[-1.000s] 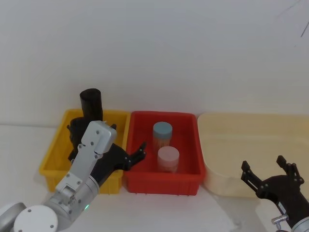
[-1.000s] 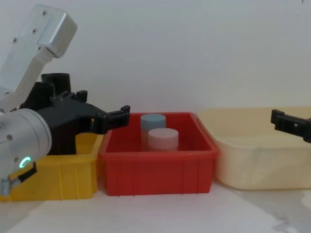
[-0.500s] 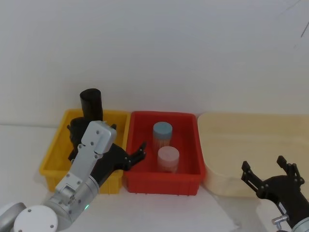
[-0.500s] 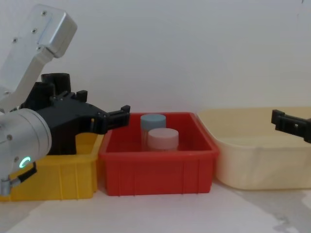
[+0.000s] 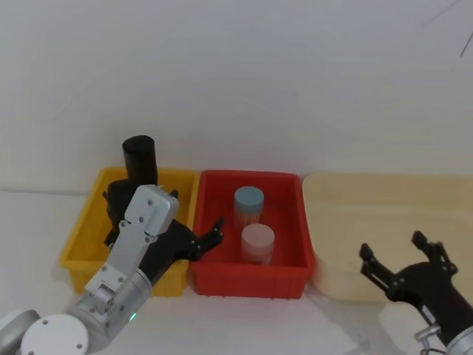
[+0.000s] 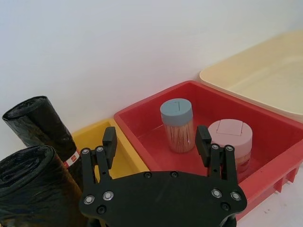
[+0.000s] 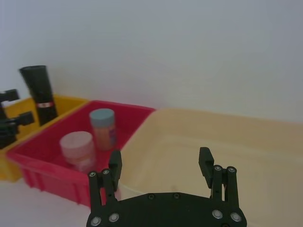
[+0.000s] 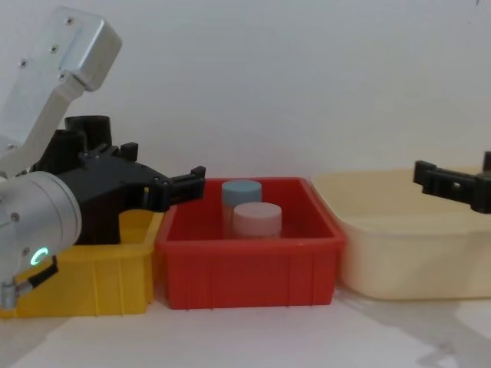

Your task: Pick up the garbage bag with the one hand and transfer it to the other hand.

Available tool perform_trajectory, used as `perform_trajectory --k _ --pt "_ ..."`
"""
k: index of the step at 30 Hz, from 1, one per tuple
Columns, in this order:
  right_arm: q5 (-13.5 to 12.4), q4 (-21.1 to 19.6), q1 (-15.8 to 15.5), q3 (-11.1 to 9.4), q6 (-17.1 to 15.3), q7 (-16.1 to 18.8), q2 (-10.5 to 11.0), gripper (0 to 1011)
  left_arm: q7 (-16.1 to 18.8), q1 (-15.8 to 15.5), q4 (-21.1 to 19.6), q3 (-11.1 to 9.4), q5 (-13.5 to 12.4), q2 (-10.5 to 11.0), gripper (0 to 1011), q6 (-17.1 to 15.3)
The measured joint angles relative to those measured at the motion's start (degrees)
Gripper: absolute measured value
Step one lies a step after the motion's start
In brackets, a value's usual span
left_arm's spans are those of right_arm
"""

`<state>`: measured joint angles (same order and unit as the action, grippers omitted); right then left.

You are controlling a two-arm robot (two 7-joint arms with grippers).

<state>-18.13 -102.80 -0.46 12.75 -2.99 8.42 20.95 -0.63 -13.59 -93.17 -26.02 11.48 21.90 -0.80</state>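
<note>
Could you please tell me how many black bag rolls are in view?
2, both in the yellow bin: the labelled roll toward the back, the plain roll close by the open left gripper. Others may be hidden.

The left arm (image 8: 65, 54) is chunky silver-grey casing with a little green glowing light (image 8: 38, 256) near the joint. The left tool (image 6: 156, 142) and right tool (image 7: 160, 161) are both matte black, two-fingered, flat plates dotted with silver screws (image 6: 108, 195).
</note>
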Motion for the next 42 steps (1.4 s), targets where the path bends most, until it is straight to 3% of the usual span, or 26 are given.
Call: perform_trajectory --k 6,12,24,42 --pt "-0.34 -0.19 1.83 1.37 -1.44 3.02 0.5 1002 0.0 0.0 0.0 0.0 0.0 0.0 1001 0.0" --pt "-0.01 0.76 5.24 4.18 -3.84 5.76 0.32 1002 0.0 0.0 0.0 0.0 0.0 0.0 1001 0.0" --pt "3.64 6.44 13.88 10.38 -8.96 8.68 -2.49 1002 0.0 0.0 0.0 0.0 0.0 0.0 1001 0.0" --pt "8.68 13.52 22.63 15.83 -14.76 10.91 -5.14 1002 0.0 0.0 0.0 0.0 0.0 0.0 1001 0.0"
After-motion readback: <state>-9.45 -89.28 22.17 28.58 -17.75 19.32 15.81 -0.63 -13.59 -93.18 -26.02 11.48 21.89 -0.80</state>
